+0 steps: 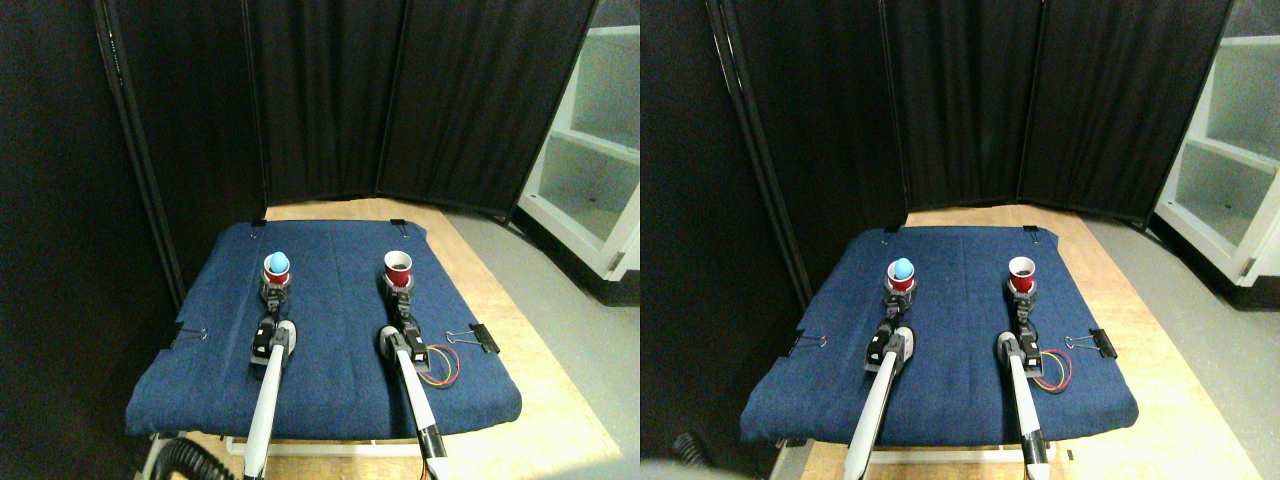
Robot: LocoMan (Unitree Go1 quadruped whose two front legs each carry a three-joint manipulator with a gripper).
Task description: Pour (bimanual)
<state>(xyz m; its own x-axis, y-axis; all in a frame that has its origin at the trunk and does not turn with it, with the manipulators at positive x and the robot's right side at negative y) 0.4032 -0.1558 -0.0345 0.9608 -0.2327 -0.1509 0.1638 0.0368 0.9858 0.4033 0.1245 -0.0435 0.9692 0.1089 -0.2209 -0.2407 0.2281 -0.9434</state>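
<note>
Two small red plastic cups are standing upright and well apart on the blue cloth-covered worktop. The left red cup is carrying a pale blue ball in its mouth, while the right red cup is showing only a white inside (seemingly empty, so likely the receiver). The left gripper and right gripper are each sitting at a cup's base, probably for lifting and tilting; whether either is clamped cannot be told. Black binder clips are pinning the cloth.
</note>
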